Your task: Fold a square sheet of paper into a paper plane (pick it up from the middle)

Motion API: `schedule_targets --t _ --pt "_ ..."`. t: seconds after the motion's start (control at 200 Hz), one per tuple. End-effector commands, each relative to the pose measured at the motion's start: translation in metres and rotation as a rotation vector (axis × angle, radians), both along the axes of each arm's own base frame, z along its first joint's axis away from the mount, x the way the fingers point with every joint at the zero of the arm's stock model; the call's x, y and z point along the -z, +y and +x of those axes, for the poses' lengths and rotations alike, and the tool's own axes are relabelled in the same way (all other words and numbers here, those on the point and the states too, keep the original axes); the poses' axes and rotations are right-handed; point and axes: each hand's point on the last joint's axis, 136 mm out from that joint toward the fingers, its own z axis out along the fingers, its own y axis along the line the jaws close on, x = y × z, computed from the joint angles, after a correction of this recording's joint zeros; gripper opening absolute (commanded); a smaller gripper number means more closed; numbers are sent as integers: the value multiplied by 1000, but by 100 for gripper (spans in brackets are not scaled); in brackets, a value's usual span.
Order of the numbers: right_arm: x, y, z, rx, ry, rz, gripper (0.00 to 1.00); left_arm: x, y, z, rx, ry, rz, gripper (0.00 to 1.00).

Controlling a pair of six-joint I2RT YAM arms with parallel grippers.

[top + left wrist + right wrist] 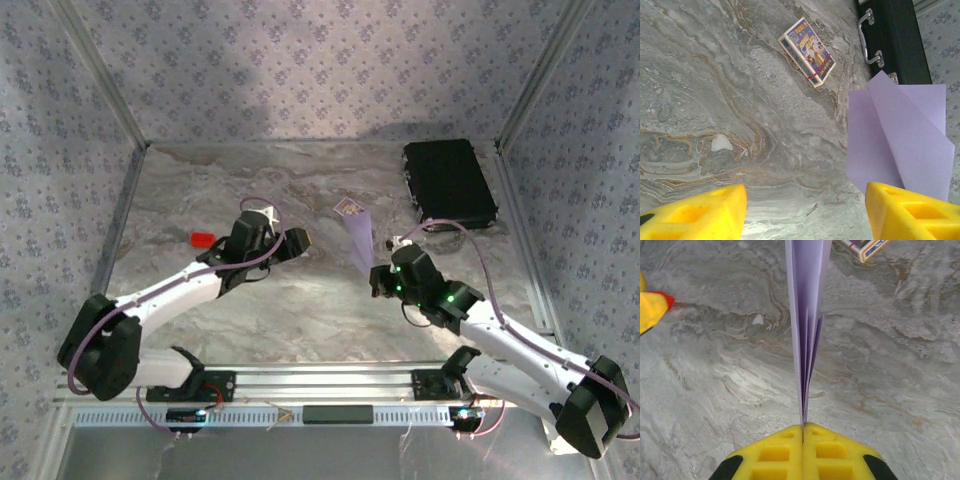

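Right hand is clenched on the pale lilac thin paper sheet. It pinches the folded layers at one end, so the sheet stands edge-up over the grey marbled table. We reckon that keeps the crease pressed flat. Left hand is released, its yellow foam fingers spread with both well clear of the sheet, probably placed for a regrip. Container: black hard case with metal handle, far right on the table, lid shut, contents unknown.

The top camera looked down from behind my bases; my wrist cameras sat close over the table, sharing the folded lilac paper and, near 12 o'clock, the patterned card
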Motion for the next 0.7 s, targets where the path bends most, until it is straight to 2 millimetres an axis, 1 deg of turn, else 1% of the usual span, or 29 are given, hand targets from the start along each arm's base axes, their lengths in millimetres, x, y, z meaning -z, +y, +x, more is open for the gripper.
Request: schedule_targets --t 0.0,0.155,0.245,0.435,0.5,0.57,0.695 --pt "-8 -16 3 130 37 -45 4 -6 5 -3 -3 -36 3 63" --pt "-11 -24 -4 192 80 -53 4 -3 13 -6 -9 -19 9 64" --pt "-12 -27 -7 217 87 -36 3 -6 15 -5 -14 -16 6 64" --pt "-20 -28 -9 213 81 -25 3 -8 15 -5 -14 0 2 64" --pt "-21 -27 -8 204 75 -32 3 -9 15 -5 -13 3 3 64" --pt "-17 -29 -9 215 86 -34 3 -9 16 -4 -17 5 6 64" --pt "-20 -27 -8 184 78 -44 3 -9 16 -4 -11 10 11 64"
